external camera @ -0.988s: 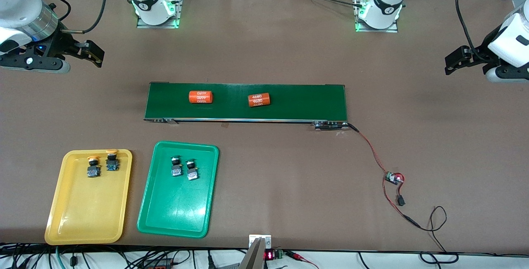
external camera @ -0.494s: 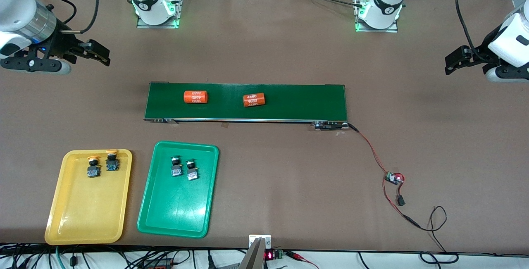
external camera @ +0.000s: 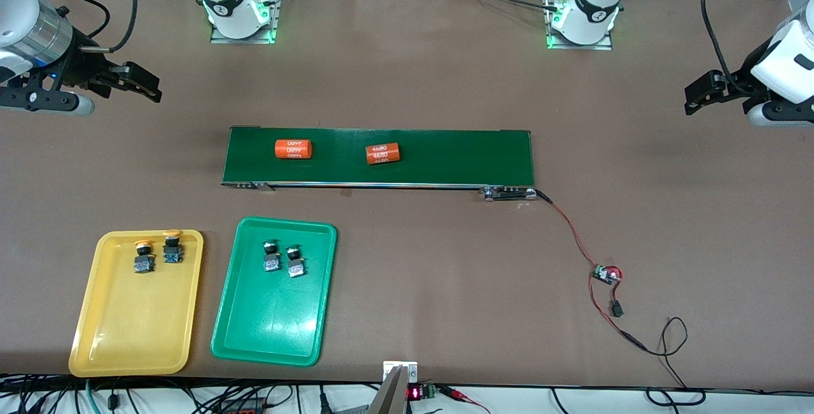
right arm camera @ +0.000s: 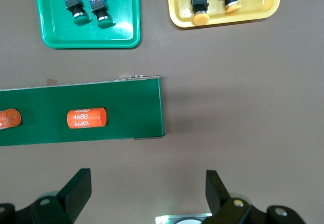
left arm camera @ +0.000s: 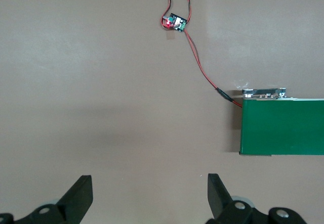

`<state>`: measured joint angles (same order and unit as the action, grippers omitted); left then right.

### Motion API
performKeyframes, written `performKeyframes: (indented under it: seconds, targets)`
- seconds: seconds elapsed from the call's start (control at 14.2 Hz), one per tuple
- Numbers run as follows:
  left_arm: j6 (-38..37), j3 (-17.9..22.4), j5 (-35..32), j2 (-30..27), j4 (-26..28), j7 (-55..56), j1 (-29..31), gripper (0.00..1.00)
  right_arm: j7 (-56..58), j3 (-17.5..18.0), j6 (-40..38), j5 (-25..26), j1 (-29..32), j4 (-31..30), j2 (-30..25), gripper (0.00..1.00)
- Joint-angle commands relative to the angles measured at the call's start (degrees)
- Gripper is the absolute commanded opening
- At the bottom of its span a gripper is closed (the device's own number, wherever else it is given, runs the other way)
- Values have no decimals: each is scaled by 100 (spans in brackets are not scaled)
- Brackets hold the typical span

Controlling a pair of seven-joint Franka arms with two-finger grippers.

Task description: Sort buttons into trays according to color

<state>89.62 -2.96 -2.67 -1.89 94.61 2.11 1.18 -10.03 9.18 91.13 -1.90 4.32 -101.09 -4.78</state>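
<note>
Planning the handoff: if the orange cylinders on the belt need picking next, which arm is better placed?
Probably the right: its open gripper hangs near the belt end where both orange cylinders lie.

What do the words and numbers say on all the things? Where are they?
"4680" in white, repeated in rows, on the orange cylinder nearest the right arm's end of the conveyor belt.
The second orange cylinder also reads "4680".
A red display at the table edge: too small to read.
The buttons and trays show no text.
</note>
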Motion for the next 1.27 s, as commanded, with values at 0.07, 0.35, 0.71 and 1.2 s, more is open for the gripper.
performKeyframes:
  seconds: [0.07, 0.35, 0.71, 1.2]
  targets:
    - [-138, -11, -58, 4, -119, -97, 5, 100, 133, -232, -113, -100, -54, 142, 47, 100]
    - [-199, -11, -58, 4, -119, -97, 13, 100, 133, -223, -113, -65, -36, 160, 47, 100]
    - [-199, -11, -58, 4, -119, -97, 31, 100, 159, -232, -350, -12, 8, 450, 109, 100]
    - [-278, -11, -58, -13, -119, -97, 31, 100, 72, -223, -544, -12, -27, 600, 135, 100]
